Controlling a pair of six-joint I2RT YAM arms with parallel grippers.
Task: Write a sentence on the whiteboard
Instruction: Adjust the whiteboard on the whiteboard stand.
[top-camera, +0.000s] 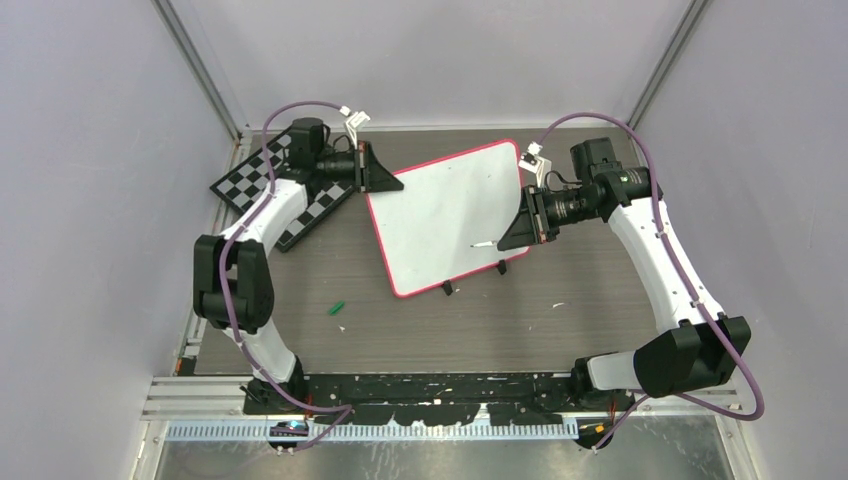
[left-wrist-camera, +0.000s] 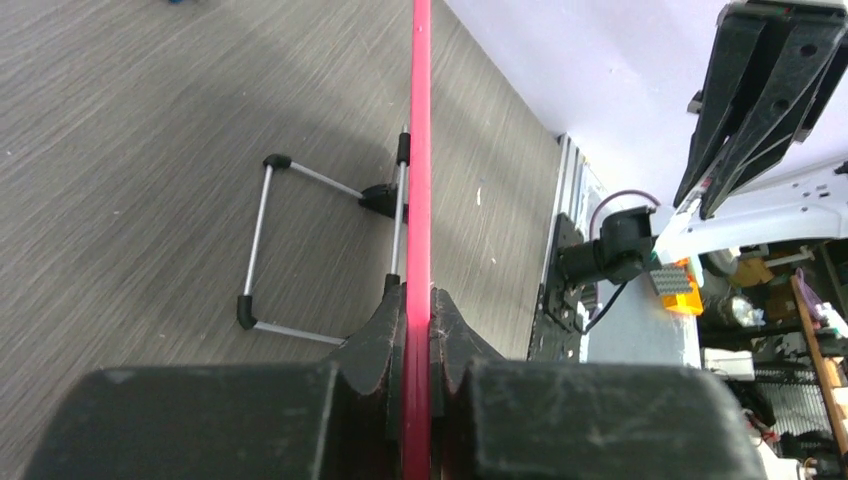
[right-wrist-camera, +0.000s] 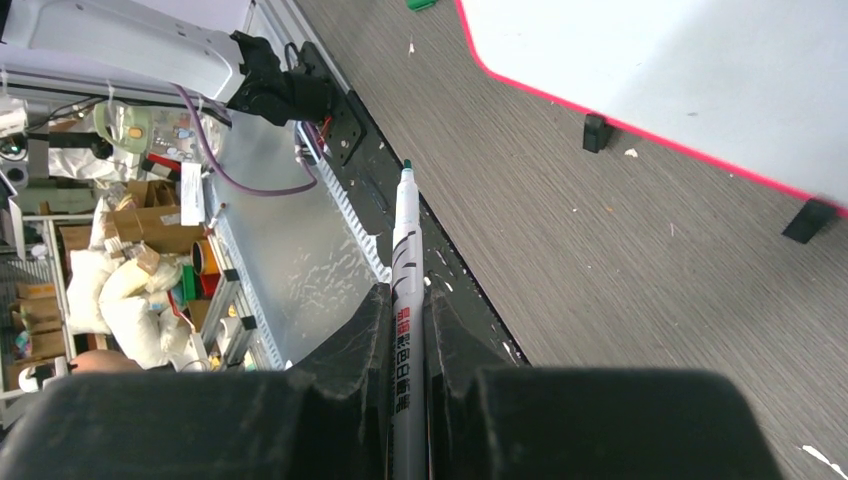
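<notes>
The whiteboard (top-camera: 450, 215) stands tilted at mid-table, with a red-pink rim and black feet (top-camera: 447, 289). Its face shows no lettering in the top view; the sentence is not visible. My left gripper (top-camera: 392, 181) is shut on the board's far left rim, seen edge-on in the left wrist view (left-wrist-camera: 421, 150) between the jaws of that gripper (left-wrist-camera: 418, 300). My right gripper (top-camera: 507, 243) is shut on a white marker (top-camera: 484, 245) whose tip points over the board's near right part. In the right wrist view the marker (right-wrist-camera: 405, 250) has a green tip and sits in the gripper (right-wrist-camera: 407, 300), beside the board (right-wrist-camera: 680, 60).
A black-and-white chessboard (top-camera: 262, 180) lies at the far left under the left arm. A small green cap (top-camera: 337, 308) lies on the table near the front left. The board's wire stand (left-wrist-camera: 255, 240) rests on the table behind it. Small white scraps dot the table.
</notes>
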